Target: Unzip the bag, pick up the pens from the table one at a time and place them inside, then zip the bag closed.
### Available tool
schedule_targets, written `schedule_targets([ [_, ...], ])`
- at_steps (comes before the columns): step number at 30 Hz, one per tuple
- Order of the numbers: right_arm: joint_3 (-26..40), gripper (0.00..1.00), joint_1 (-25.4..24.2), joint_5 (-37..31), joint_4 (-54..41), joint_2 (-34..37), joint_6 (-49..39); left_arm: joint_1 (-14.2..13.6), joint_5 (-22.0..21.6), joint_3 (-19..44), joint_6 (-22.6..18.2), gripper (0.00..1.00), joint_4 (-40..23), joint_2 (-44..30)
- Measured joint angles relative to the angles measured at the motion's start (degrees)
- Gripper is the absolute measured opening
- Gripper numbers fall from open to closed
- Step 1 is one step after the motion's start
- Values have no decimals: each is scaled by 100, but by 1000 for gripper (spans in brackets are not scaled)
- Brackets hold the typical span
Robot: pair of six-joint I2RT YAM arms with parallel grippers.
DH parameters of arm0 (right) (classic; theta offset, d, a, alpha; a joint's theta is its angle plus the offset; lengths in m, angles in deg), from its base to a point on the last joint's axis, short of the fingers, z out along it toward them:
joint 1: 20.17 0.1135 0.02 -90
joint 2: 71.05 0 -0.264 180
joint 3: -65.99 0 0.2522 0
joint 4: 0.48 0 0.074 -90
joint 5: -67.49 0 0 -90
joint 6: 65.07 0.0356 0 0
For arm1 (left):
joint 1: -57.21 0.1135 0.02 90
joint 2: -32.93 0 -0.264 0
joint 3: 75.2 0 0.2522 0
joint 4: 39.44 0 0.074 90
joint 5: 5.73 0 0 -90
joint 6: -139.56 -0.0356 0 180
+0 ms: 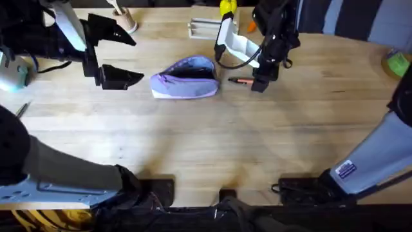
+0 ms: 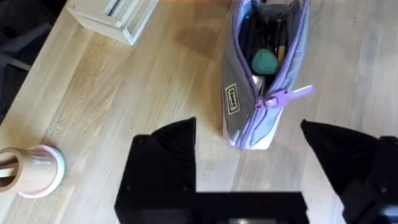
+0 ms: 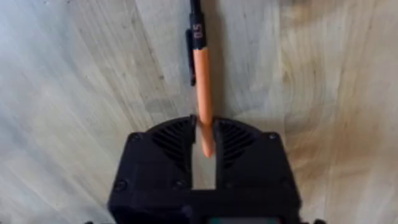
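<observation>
Item one, soft oblong lavender-purple fabric pencil pouch (image 1: 185, 80): lies unzipped on my light butcher-block wooden desk (image 1: 206, 142), mouth gaping, dark pens and a teal-tipped item visible inside, with my left gripper (image 1: 122, 58) released at its 9 o'clock, black fingers spread wide and clear of the fabric. Item two, thin orange-barrelled pen with dark tip end (image 1: 241, 80): lies on the desk just at the pouch's 3 o'clock, its orange end between the closing fingers of my right gripper (image 3: 205, 146).

You have bare table (image 1: 212, 148) in front of the bag (image 1: 185, 78); behind it, a white tray (image 1: 207, 29) crowds the approach.
</observation>
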Motion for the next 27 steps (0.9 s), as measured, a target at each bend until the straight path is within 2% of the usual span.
schedule_targets([
  [2, 4, 97, -2, -51, 66, 0, -8, 0, -1, 0, 0, 993, -2, 0],
  [3, 20, 58, -3, -67, 30, 0, 1, 0, -1, 0, 0, 993, -2, 0],
  [13, 31, 43, 21, 29, 20, -87, 3, 0, -1, 0, 0, 993, -4, 0],
  [17, 145, 40, 36, 399, -8, -492, 0, 0, 1, 0, 0, 993, -4, 0],
  [23, 758, 35, 82, 1308, 229, -1302, -145, 0, -1, 0, 0, 993, -4, 0],
  [27, 835, 33, 200, 1580, 291, -1418, -406, 0, -1, 0, 0, 993, -4, 0],
])
